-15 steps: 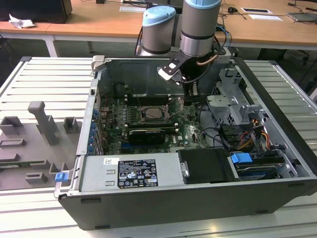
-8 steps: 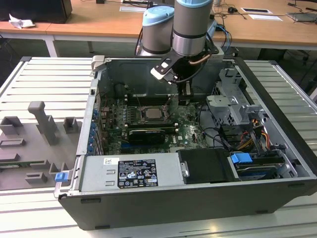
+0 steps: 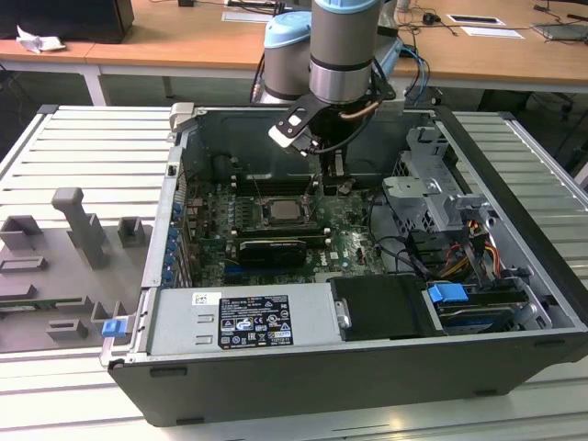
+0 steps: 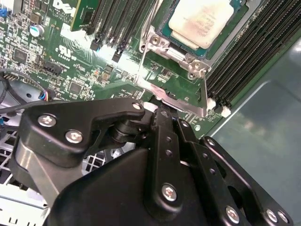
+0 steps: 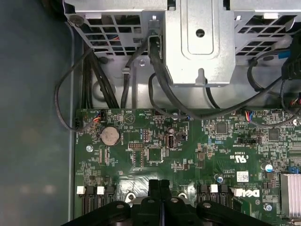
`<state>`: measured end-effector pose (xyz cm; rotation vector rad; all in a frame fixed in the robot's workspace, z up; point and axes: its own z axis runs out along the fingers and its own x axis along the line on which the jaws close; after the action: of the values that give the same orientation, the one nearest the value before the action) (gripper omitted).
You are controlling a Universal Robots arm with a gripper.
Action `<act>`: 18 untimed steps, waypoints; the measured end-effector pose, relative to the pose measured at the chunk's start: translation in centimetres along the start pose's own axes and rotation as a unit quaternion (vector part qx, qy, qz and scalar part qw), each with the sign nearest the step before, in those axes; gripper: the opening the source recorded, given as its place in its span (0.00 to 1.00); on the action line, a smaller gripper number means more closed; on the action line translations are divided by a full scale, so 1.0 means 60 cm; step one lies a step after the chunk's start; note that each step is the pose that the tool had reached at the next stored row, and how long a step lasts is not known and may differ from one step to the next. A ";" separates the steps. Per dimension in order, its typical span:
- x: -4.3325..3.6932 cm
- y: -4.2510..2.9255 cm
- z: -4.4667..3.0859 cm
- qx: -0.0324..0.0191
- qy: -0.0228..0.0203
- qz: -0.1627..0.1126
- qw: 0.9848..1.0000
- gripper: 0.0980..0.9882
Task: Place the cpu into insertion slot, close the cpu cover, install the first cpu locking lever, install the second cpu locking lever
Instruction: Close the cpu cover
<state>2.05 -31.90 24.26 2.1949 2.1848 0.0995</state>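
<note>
at the near edge of the black case (image 3: 303, 386) lies the power supply (image 3: 239, 317), a smooth silver box with a printed label; behind it a long black expansion card (image 3: 268, 248) lies across the green motherboard (image 5: 188, 155). further in, the cpu (image 4: 201, 19), a flat pale-silver square, sits in the metal-rimmed insertion slot (image 4: 158, 43). just beside it the matte black hand (image 5: 160, 184) hangs low, fingers pressed together; whether they pinch anything i cannot tell.

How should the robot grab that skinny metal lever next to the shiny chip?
Take the locking lever by its free bent end, probably pinching across the thin rod from above. The rest stands raised beside the cpu cover, up above the motherboard, leaving room to pinch.
</note>
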 end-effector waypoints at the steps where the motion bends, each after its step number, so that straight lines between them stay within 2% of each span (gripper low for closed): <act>1: 0.000 -0.001 0.000 0.000 0.000 0.000 1.000 0.01; 18: 0.000 -0.011 -0.001 0.000 0.000 0.000 1.000 0.01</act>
<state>1.38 -31.90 24.26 2.1950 2.1847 0.0995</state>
